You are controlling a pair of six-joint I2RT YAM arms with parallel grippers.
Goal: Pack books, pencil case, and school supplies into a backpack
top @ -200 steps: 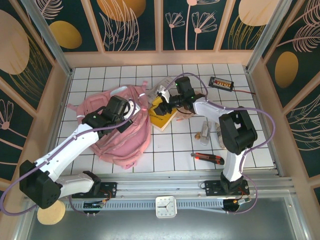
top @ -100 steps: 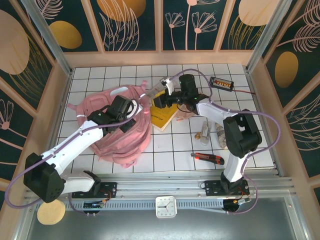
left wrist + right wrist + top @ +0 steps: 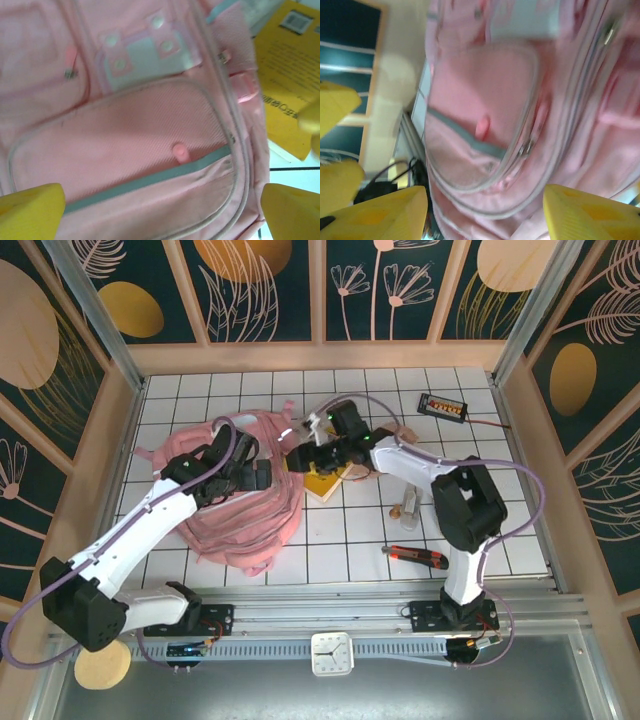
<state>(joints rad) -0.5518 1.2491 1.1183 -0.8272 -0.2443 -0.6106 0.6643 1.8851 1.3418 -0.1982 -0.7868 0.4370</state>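
The pink backpack (image 3: 235,515) lies left of centre, with its front pockets facing up in the left wrist view (image 3: 130,125). My left gripper (image 3: 256,476) hovers open over its upper right part, yellow fingers (image 3: 30,212) wide apart and nothing between them. My right gripper (image 3: 300,456) is open at the backpack's right edge, and pink fabric (image 3: 485,125) lies beyond its spread fingers (image 3: 590,212). The yellow book (image 3: 326,481) lies just right of the backpack, partly under the right gripper, and its cover (image 3: 290,85) shows beside the bag. Small clear pieces (image 3: 410,502) lie further right. The pencil case is hidden.
A black wired box with orange buttons (image 3: 443,405) sits at the back right. A red and black tool (image 3: 415,557) lies on the tiles near the front right. Wooden walls close in the tiled table (image 3: 360,540) on three sides.
My right gripper has swung left from over the yellow book to the backpack's right edge. The left gripper has shifted a little over the bag, and the backpack fabric has bunched differently.
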